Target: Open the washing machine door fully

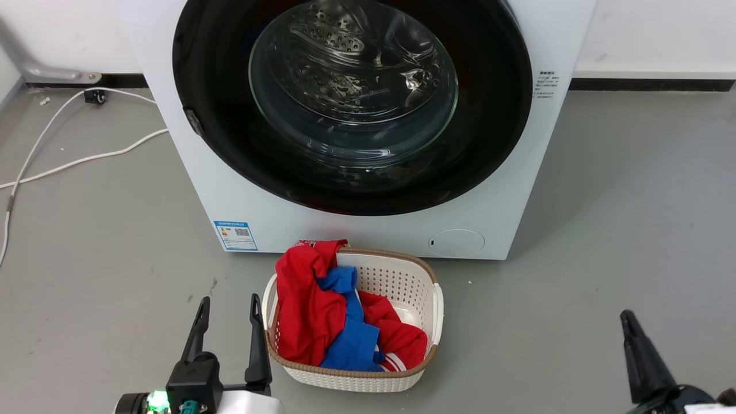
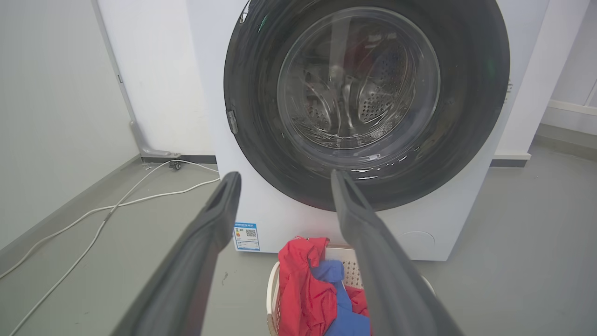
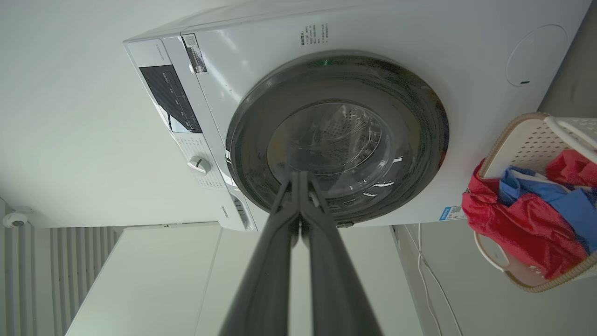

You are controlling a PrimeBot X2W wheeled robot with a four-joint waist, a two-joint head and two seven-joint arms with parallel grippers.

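The washing machine (image 1: 190, 190) is a white front-loader standing on the grey floor. Its door (image 1: 352, 98), glossy black with a bulging glass window, lies shut against the front. A small grey catch (image 1: 192, 119) sits on the door's left edge. My left gripper (image 1: 230, 298) is open and holds nothing, low at the left and well short of the machine. In the left wrist view the left gripper (image 2: 284, 173) points at the door (image 2: 366, 93). My right gripper (image 1: 627, 316) is shut at the lower right. The right wrist view has the right gripper (image 3: 299, 175) with its fingers pressed together and the door (image 3: 336, 140) beyond them.
A white laundry basket (image 1: 428, 276) with red and blue clothes (image 1: 310, 316) stands on the floor right in front of the machine, between my grippers. White cables (image 1: 75, 161) trail over the floor at the left. A wall runs behind the machine.
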